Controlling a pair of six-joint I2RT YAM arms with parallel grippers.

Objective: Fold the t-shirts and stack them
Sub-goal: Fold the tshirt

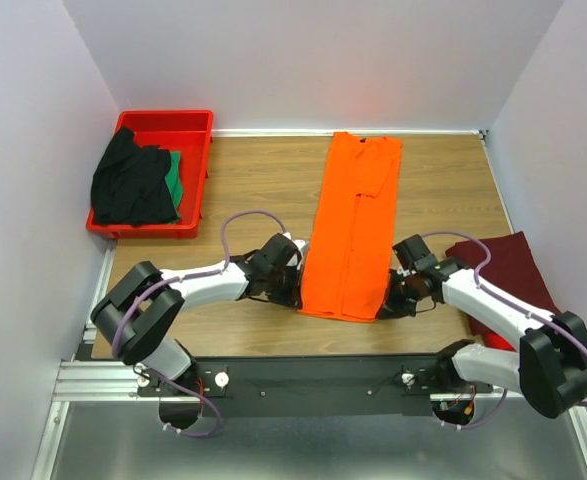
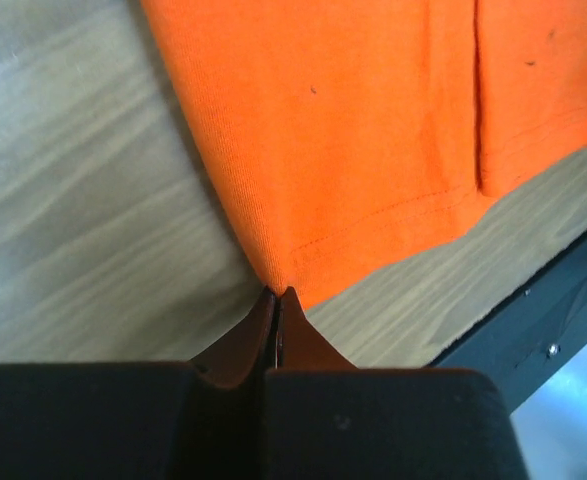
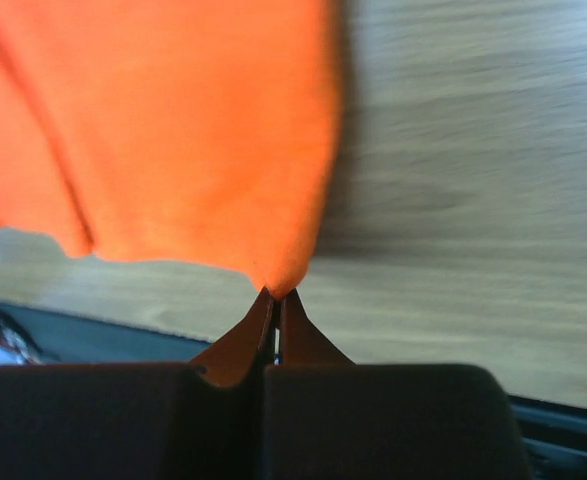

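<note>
Arms [image 1: 203, 282] reach low inward, left fingers [image 2: 241, 348] and right fingers [image 3: 239, 348] pinching near corners of the orange t-shirt [image 1: 353, 220].

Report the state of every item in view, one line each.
orange t-shirt: folded lengthwise into a strip, flat, near corners pinched.
maroon t-shirt: lying at the right, untouched.
red tray: holding two shirts.
black t-shirt: crumpled in the tray.
green t-shirt: in the tray, mostly under the black one.
left end effector: shut on the orange t-shirt's near left corner.
right end effector: shut on its near right corner.
</note>
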